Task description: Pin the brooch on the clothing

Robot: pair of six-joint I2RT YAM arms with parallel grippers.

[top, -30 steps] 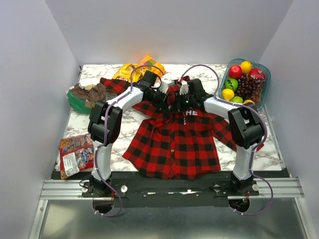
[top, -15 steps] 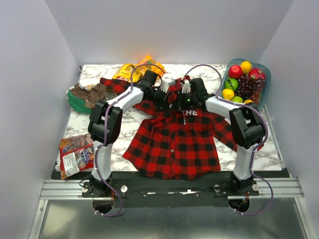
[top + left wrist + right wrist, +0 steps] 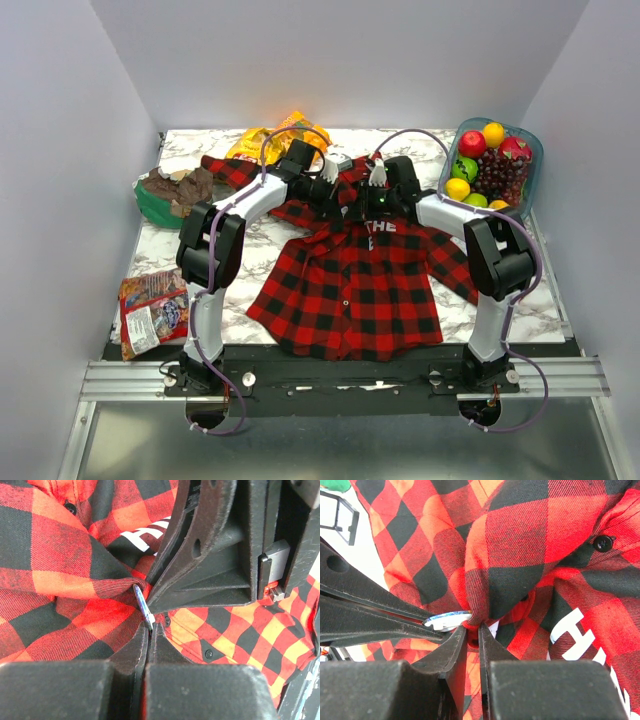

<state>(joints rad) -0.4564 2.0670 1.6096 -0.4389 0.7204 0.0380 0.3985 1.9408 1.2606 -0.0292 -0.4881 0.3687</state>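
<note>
- Shirt [image 3: 345,290]: red-black plaid, spread on marble surface [image 3: 255,255], hem toward arm bases. Collar end bunched. White letters [image 3: 575,632] on chest.
- Brooch [image 3: 143,607]: seen edge-on, pressed against raised fold of shirt near collar.
- Left gripper [image 3: 150,630]: we log it clenched on brooch, fingertips pinching its lower edge.
- Right gripper [image 3: 472,632]: we log it clamped on that fold, tip to tip with left gripper.
- Also on surface: fruit tub [image 3: 533,170] at far right, snack bag [image 3: 152,312] at near left.
</note>
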